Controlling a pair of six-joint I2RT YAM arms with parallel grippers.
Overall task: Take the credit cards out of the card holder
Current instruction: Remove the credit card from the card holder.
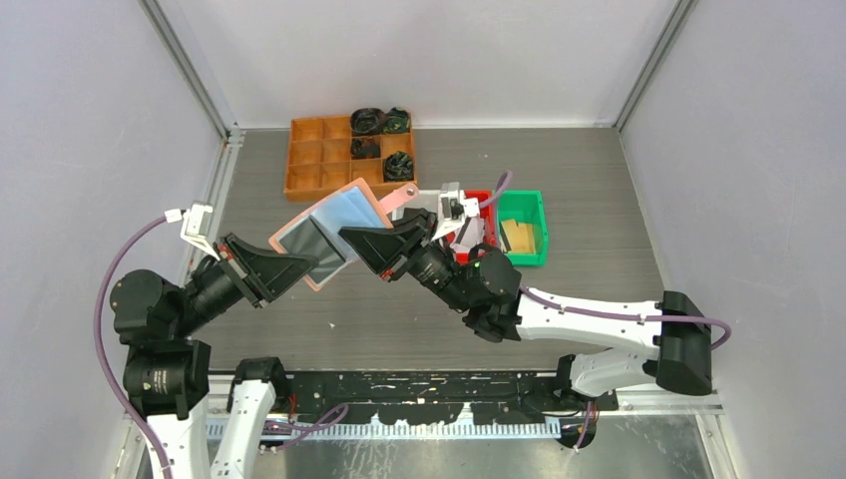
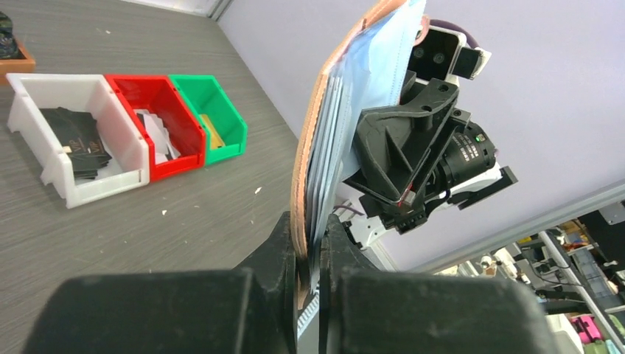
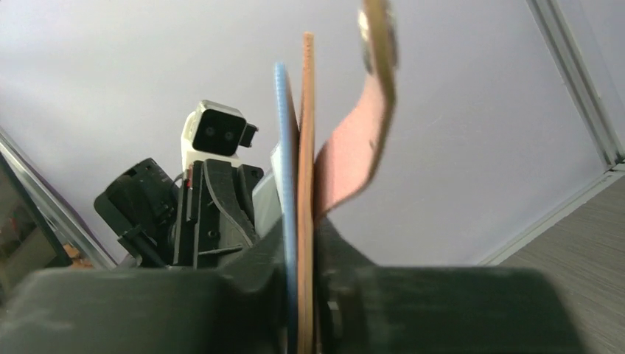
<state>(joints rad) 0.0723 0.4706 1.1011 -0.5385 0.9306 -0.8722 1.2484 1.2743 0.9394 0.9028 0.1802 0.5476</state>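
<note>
wallet, salmon-pink with a leather-like grain, hangs spread open in the air over the middle of the table, left of centre. inside it shows a smooth light-blue pocket and a dark pocket. its small strap sticks out toward the far right. the left gripper pinches the wallet's near-left edge with its fingers narrow. the right gripper clamps the opposite edge the same way, blue lining and pink skin pressed between the pads.

right of centre stand three plastic bins in a row. the white bin holds flat dark cards whose pale print is too small to read. the red bin holds whitish cards, and the green bin holds tan cards.

at the far edge, left of middle, sits an orange tray with black coils in its right-hand compartments.
</note>
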